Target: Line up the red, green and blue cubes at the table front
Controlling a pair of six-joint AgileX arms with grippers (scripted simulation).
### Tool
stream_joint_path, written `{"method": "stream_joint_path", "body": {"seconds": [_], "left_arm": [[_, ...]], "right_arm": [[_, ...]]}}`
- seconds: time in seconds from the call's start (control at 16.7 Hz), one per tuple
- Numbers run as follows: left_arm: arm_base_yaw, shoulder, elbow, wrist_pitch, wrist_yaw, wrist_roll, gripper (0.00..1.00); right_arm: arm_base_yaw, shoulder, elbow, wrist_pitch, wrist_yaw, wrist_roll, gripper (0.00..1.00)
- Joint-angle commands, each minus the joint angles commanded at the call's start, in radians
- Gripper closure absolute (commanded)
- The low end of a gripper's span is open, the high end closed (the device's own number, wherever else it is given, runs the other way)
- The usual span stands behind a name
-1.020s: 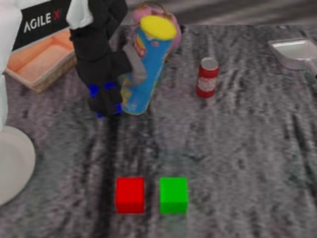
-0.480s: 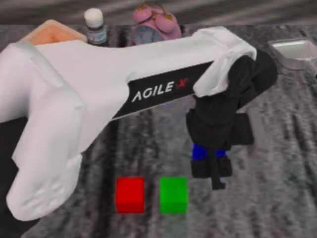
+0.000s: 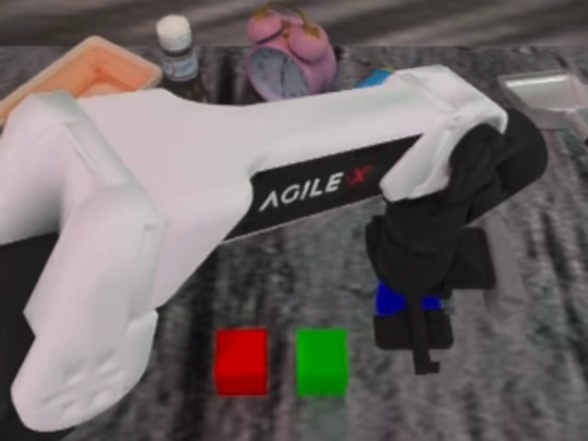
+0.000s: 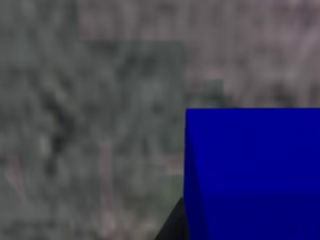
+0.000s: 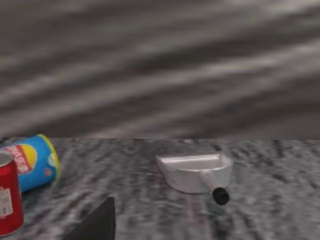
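The red cube [image 3: 241, 360] and the green cube [image 3: 322, 360] sit side by side near the front of the table [image 3: 533, 367], red to the left. My left arm reaches across from the left, and its gripper [image 3: 413, 317] hangs just right of and behind the green cube, shut on the blue cube [image 3: 401, 299]. In the left wrist view the blue cube [image 4: 250, 170] fills the corner above grey cloth. My right arm is out of the top view; its gripper [image 5: 95, 225] shows only as a dark tip in the right wrist view.
At the back stand an orange tray [image 3: 92, 73], a small bottle [image 3: 176, 50] and a pink alarm clock [image 3: 289, 55]. A silver dustpan [image 3: 547, 96] lies at the back right. The right wrist view shows a red soda can [image 5: 9, 200] and a blue chips tube [image 5: 35, 161] lying down.
My left gripper carried the blue cube from the back left across to the right of the green cube, then slightly further right and forward. Red and green cubes stayed put.
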Motion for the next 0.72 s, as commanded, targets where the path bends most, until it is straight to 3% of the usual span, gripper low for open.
{"method": "stream_joint_path", "body": {"seconds": [0.42, 0.72], "left_arm": [[-0.005, 0.065, -0.127, 0.200, 0.000, -0.005, 1.00], [-0.006, 0.075, -0.143, 0.222, 0.000, -0.005, 1.00]], "right_arm": [[0.000, 0.000, 0.000, 0.000, 0.000, 0.000, 0.00], [0.000, 0.000, 0.000, 0.000, 0.000, 0.000, 0.00]]}}
